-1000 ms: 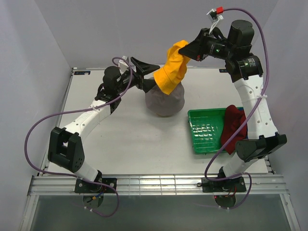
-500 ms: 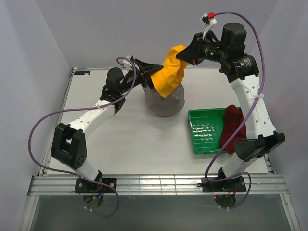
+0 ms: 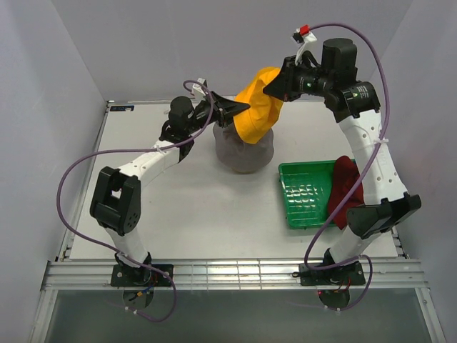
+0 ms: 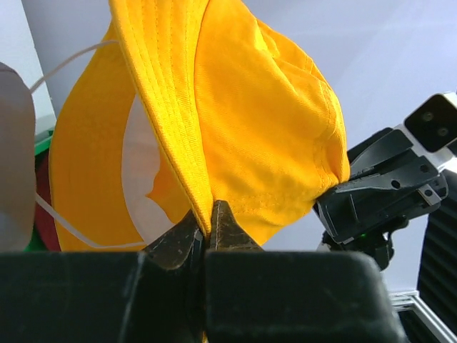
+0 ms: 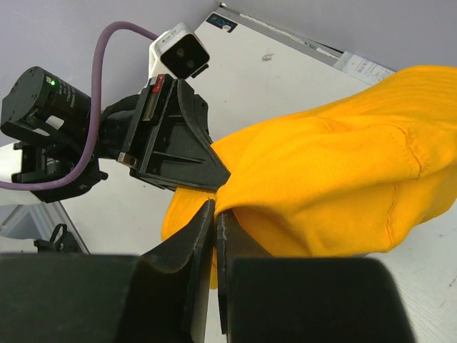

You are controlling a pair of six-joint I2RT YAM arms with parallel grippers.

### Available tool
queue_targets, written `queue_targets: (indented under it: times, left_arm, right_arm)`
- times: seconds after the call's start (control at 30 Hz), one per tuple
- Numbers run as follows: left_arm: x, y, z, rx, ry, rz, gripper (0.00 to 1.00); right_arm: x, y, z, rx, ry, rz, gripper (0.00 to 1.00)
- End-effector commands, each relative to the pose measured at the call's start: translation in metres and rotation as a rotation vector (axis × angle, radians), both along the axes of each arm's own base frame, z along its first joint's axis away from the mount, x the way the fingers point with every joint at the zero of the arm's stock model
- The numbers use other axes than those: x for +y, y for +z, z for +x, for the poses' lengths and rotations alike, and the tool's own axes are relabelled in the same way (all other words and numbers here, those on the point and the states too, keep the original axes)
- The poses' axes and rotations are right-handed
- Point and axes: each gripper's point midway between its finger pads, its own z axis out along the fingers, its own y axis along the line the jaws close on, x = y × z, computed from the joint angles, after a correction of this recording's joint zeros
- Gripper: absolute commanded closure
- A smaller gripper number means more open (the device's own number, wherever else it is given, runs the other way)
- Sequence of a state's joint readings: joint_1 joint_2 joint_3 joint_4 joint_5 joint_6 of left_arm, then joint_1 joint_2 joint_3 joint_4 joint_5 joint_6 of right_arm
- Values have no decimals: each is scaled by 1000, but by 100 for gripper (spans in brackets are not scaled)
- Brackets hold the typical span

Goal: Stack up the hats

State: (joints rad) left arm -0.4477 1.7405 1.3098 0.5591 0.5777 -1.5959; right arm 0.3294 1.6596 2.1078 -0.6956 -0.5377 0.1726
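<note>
A yellow hat hangs in the air above a grey hat that sits at the back middle of the table. My left gripper is shut on the yellow hat's brim from the left. My right gripper is shut on the hat's fabric from the right, so the hat is stretched between both. In the left wrist view my left gripper pinches the brim edge. A dark red hat drapes over the right side of the green tray.
The green tray stands at the right of the table, beside my right arm's lower links. The grey hat shows as a blur at the left edge of the left wrist view. White walls enclose the back and sides.
My left gripper has reached right to the yellow hat and shut on its brim. The right gripper has carried the hat lower, and the hat now spreads between the two.
</note>
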Motion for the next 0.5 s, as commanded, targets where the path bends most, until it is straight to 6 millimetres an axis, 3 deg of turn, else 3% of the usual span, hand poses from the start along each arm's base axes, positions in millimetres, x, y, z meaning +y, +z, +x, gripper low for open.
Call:
queue_targets:
  times: [0.0, 0.47]
  left_arm:
    - [5, 15, 7, -129, 16, 36, 91]
    - [28, -26, 38, -177, 76, 183, 86]
  right_arm:
    - [8, 13, 1, -78, 3, -13, 92]
    - [31, -41, 36, -11, -93, -129, 92]
